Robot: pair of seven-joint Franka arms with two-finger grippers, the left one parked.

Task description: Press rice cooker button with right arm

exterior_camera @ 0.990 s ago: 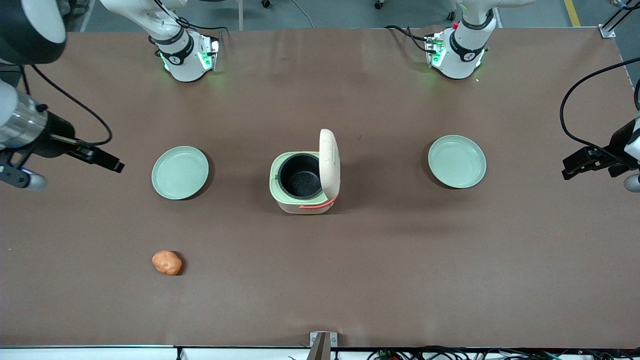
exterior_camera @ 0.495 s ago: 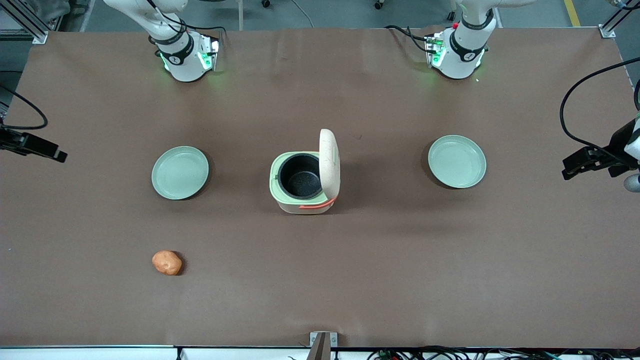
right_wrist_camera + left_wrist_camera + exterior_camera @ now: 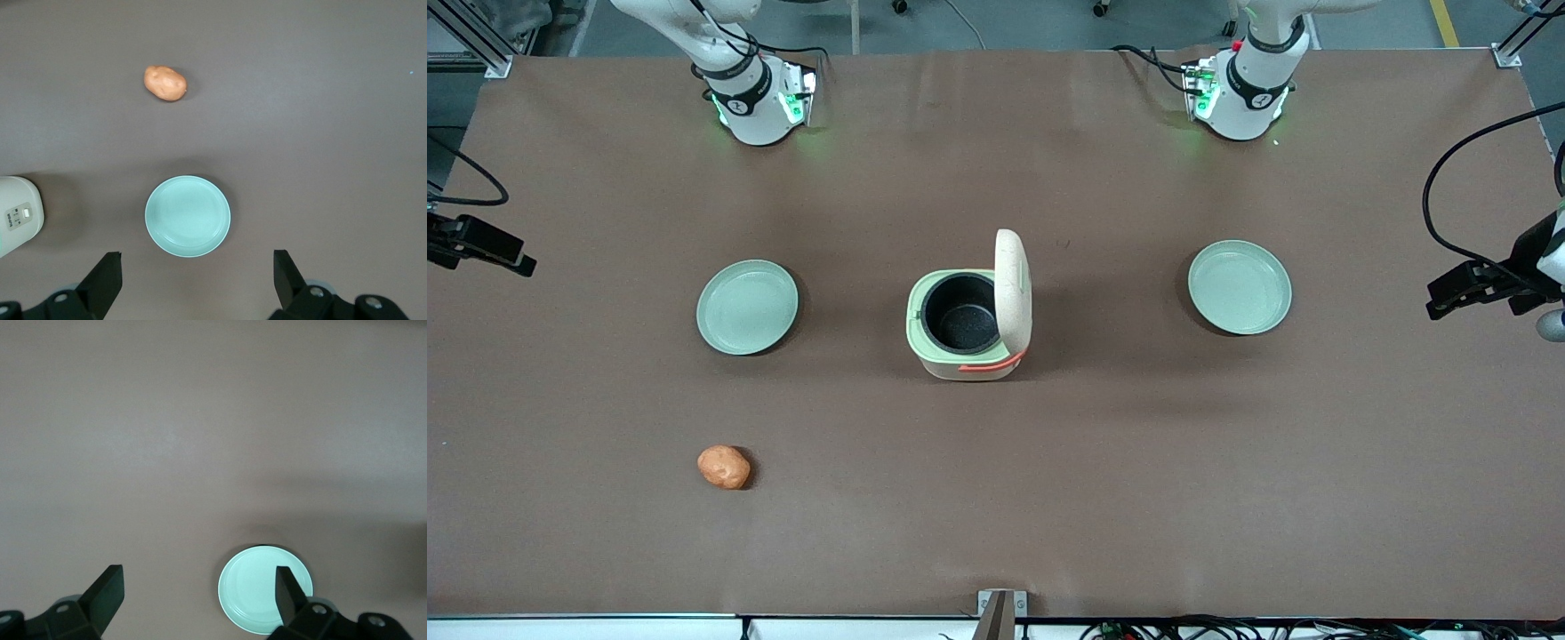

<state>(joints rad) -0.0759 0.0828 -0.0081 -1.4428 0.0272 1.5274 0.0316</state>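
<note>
Brown table [image 3: 1049, 498] is occupied by small cream rice cooker [image 3: 969, 311], lid raised; black two-finger gripper [image 3: 193, 283] is held spread wide above pale green round plate [image 3: 187, 216].

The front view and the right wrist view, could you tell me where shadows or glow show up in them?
Front view: green glow pools round both arm bases; the open rice cooker casts a soft shadow toward the parked arm's end, while the gripper sits at the working arm's table edge. Right wrist view: a faint shadow fringes the plate, fingers spread apart.

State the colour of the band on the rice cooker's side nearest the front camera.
Coral-orange, on the rice cooker; clearest in the front view.
</note>
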